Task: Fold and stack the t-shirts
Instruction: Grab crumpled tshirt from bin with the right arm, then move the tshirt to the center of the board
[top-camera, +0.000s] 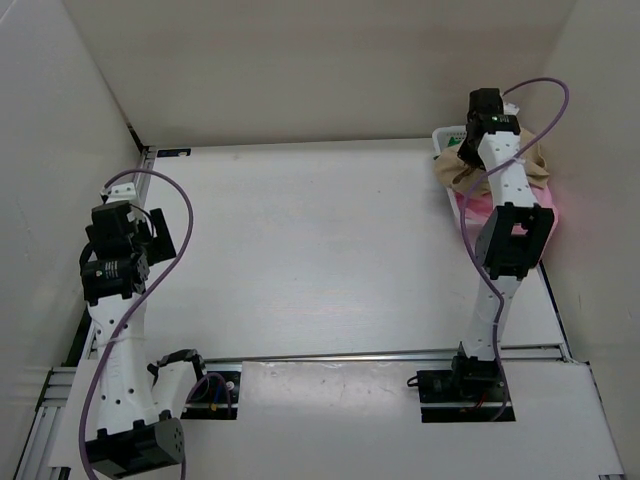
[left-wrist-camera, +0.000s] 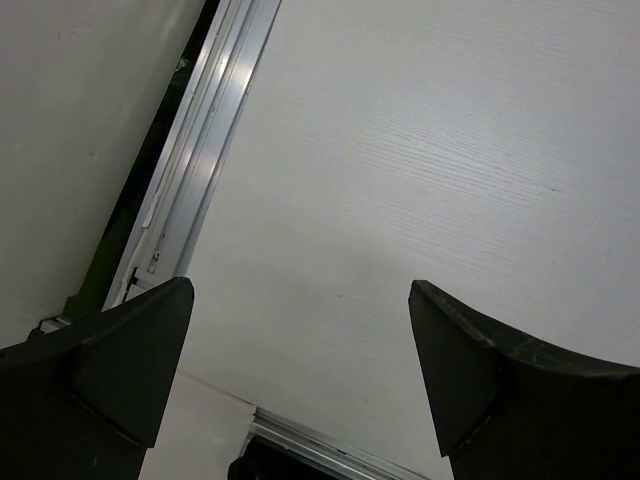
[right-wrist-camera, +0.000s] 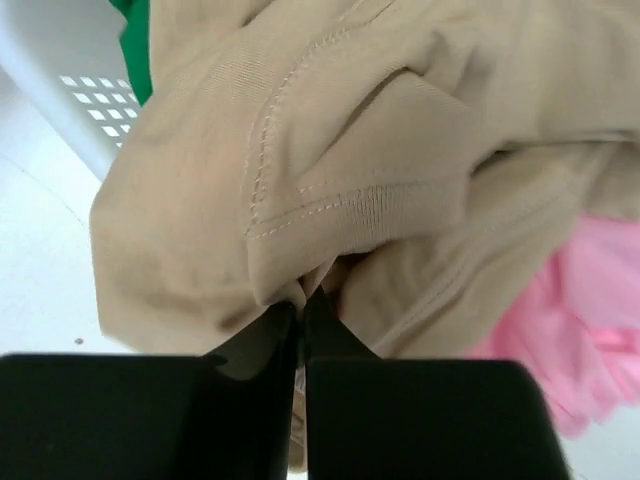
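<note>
A crumpled tan t-shirt (right-wrist-camera: 330, 130) fills the right wrist view, and my right gripper (right-wrist-camera: 301, 298) is shut on a fold of it. Beneath it lie a pink t-shirt (right-wrist-camera: 580, 320) and a green t-shirt (right-wrist-camera: 135, 50). From above, the tan t-shirt (top-camera: 532, 165) and pink t-shirt (top-camera: 478, 208) bulge out of the basket at the far right, with the right gripper (top-camera: 468, 148) over them. My left gripper (top-camera: 158, 232) hangs at the left edge of the table; in its wrist view the left gripper (left-wrist-camera: 300, 300) is open over bare table.
A white mesh basket (top-camera: 446, 137) holds the shirts at the far right corner; its wall (right-wrist-camera: 60, 70) shows in the right wrist view. White walls close in the table on three sides. An aluminium rail (left-wrist-camera: 200, 140) runs along the left edge.
</note>
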